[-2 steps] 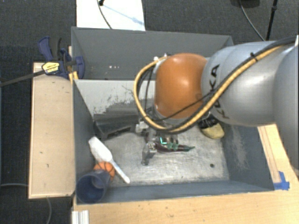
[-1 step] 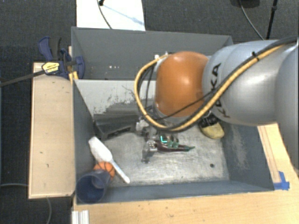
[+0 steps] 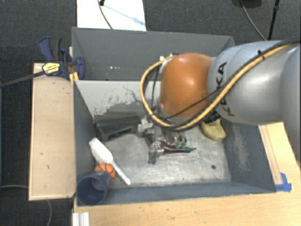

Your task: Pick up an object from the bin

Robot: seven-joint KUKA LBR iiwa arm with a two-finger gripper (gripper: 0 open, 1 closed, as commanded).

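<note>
- We see the arm [image 3: 263, 88] coming in over the right edge of the bin [image 3: 155, 46]. Its orange cover [image 3: 186, 84] and looped cables [image 3: 149, 86] hang above the middle of the bin floor.
- The gripper [image 3: 155, 150] is down low under that cover, close to the floor and roughly midway between the bin's left and right walls.
- We cannot tell whether the gripper is parted or closed, because the cover and the wrist parts hide too much of it.
- The thing nearest the gripper is a small green and dark-red piece [image 3: 181, 148]. It lies flat on the floor just beside the gripper, on the side towards the right wall, and we cannot tell whether the two touch.
- A dark grey block [image 3: 113, 126] lies near the gripper, towards the far-left corner of the floor.
- A white long-handled thing [image 3: 102, 153] lies slantwise along the left side, its thin end pointing at the near edge.
- A small orange thing [image 3: 108, 170] sits against it, on the side nearer the bin's near-left corner.
- A blue cup [image 3: 90, 189] stands in the near-left corner, close to the orange thing.
- A pale yellow lump [image 3: 214, 131] lies near the right wall, partly hidden under the arm.
- We see the arm and its cover blocking most of the far-right part of the floor.
</note>
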